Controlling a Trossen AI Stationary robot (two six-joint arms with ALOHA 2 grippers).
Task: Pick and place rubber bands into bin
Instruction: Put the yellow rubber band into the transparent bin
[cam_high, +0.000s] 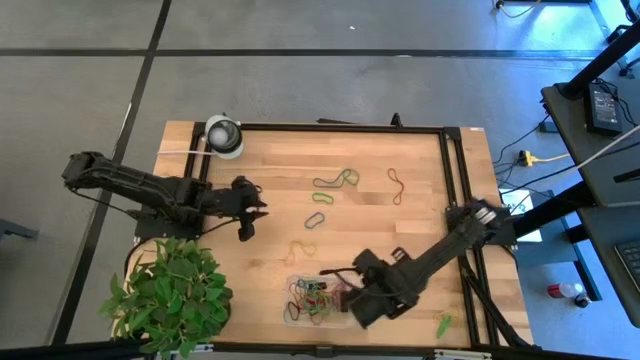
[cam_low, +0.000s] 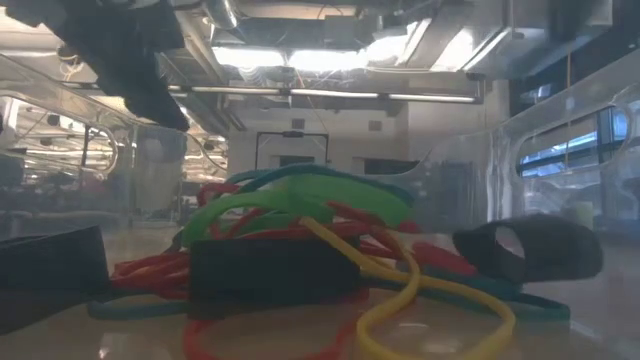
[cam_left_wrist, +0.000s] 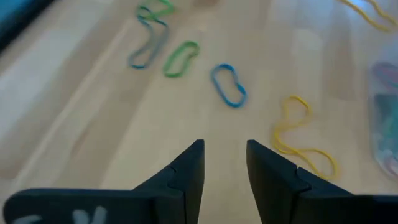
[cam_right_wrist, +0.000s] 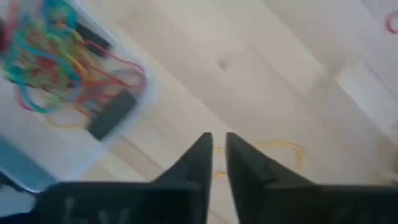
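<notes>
Your right pincer (cam_high: 345, 292), nearly clenched and empty, hovers beside the clear plastic bin (cam_high: 296, 316); left pincer (cam_high: 248, 215) hangs released.

Wooden table (cam_high: 380, 230) w/ light planks, black frame round the edges. Round white-and-grey object (cam_high: 224, 135) at the far left corner, a pale strip running off its side. Potted green plant (cam_high: 170, 296) at the near left corner — leaves hang over the table edge. Grey floor w/ dark lines around. Yellow plug (cam_high: 527, 158) + cables on the floor to the right, by a dark desk (cam_high: 595, 110). Low view — ceiling lights (cam_low: 300, 55), blurry room behind.
</notes>
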